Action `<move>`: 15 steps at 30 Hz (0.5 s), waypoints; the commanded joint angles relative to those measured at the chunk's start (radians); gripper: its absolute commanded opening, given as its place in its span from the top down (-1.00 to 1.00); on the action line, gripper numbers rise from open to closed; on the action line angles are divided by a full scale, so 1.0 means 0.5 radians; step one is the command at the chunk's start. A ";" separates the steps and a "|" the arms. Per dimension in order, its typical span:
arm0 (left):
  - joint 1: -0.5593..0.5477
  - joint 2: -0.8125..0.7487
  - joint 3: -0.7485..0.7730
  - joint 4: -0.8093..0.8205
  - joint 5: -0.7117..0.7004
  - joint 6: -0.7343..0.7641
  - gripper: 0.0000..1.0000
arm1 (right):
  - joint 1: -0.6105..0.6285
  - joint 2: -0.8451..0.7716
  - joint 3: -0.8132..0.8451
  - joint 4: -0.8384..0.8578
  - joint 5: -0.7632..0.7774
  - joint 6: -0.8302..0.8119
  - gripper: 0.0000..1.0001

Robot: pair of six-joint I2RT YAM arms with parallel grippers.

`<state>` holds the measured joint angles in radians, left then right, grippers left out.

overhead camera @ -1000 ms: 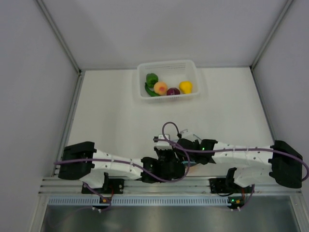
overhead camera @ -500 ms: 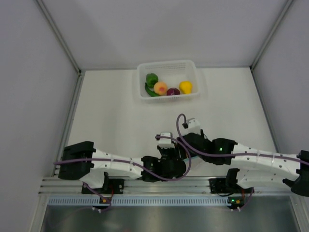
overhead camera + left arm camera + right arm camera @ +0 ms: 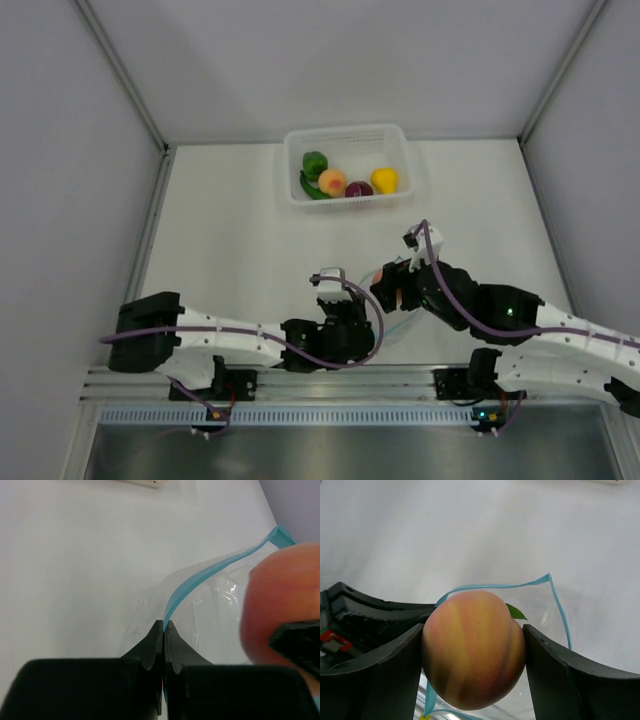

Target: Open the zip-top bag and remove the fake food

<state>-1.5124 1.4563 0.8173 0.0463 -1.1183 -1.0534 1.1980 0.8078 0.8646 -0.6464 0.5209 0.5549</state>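
The clear zip-top bag (image 3: 396, 322) lies on the table near the front, its mouth open and its light blue zip strip (image 3: 495, 586) forming a loop. My left gripper (image 3: 164, 622) is shut on that zip strip (image 3: 200, 580); it also shows in the top view (image 3: 366, 323). My right gripper (image 3: 475, 660) is shut on a peach-orange fruit (image 3: 475, 650) and holds it just above the bag's mouth; the fruit also shows in the top view (image 3: 392, 297) and at the right of the left wrist view (image 3: 282, 605).
A white mesh basket (image 3: 345, 130) stands at the back of the table. It holds a green pepper (image 3: 315, 162), a green chili (image 3: 311, 188), a peach-orange fruit (image 3: 333, 182), a purple piece (image 3: 359, 189) and a yellow pepper (image 3: 385, 179). Grey walls close both sides.
My right gripper has risen and moved away from the front edge, carrying the peach-orange fruit out of the bag. My left gripper has kept hold of the zip strip.
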 commanded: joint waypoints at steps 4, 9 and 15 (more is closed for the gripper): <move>0.150 -0.261 -0.189 0.067 0.055 -0.078 1.00 | 0.028 -0.048 0.381 0.127 -0.036 -0.217 0.23; 0.230 -0.492 -0.334 -0.175 0.025 -0.212 1.00 | -0.067 0.181 0.875 -0.063 0.167 -0.413 0.23; 0.273 -0.970 -0.570 -0.445 -0.061 -0.354 1.00 | -1.029 0.647 1.185 -0.008 -0.627 -0.521 0.23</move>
<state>-1.3800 1.0744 0.5720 -0.0666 -1.0988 -1.1645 0.9043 0.9997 1.4178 -0.6544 0.4328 0.3519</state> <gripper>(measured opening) 0.022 0.707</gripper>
